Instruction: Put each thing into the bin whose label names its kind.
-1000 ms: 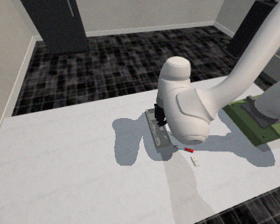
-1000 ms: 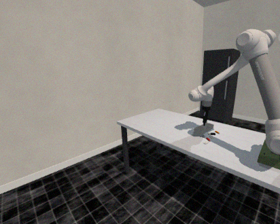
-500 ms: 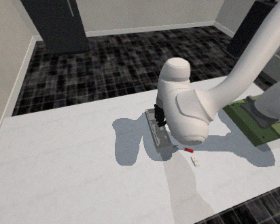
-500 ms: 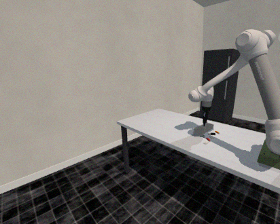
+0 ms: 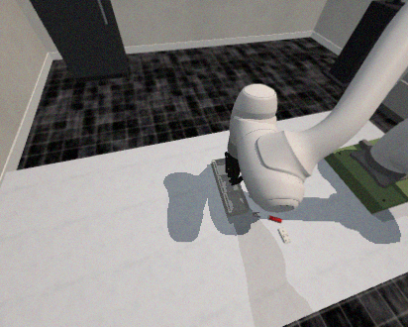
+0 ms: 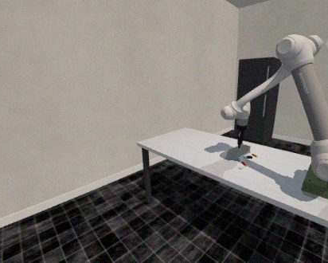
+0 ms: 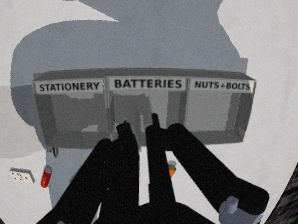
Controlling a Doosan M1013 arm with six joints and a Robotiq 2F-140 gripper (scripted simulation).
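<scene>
A grey three-part bin [image 5: 240, 212] [image 6: 242, 151] [image 7: 220, 73] stands on the table, labelled STATIONERY, BATTERIES and NUTS+BOLTS. My gripper [image 5: 238, 181] [image 6: 240, 147] [image 7: 141, 108] points down above the BATTERIES compartment, its fingers nearly together. I make out no held thing between the tips. Beside the bin lie a red cylinder [image 5: 275, 219] [image 6: 244, 163] [image 7: 46, 177], a white dotted block [image 5: 283, 235] [image 6: 240, 167] [image 7: 22, 175], an orange thing [image 6: 254, 155] [image 7: 172, 170], a black thing [image 6: 249, 157] and a small dark metallic thing [image 5: 255, 215] [image 7: 54, 151]. The fingers hide part of this area in the wrist view.
The white table [image 5: 110, 248] [image 6: 180, 145] carries the green robot base [image 5: 382, 193] [image 6: 317, 185] at the right in the top view. The arm's shadow falls across the bin and the small things. A dark cabinet [image 5: 85, 40] [image 6: 255, 88] stands beyond the table.
</scene>
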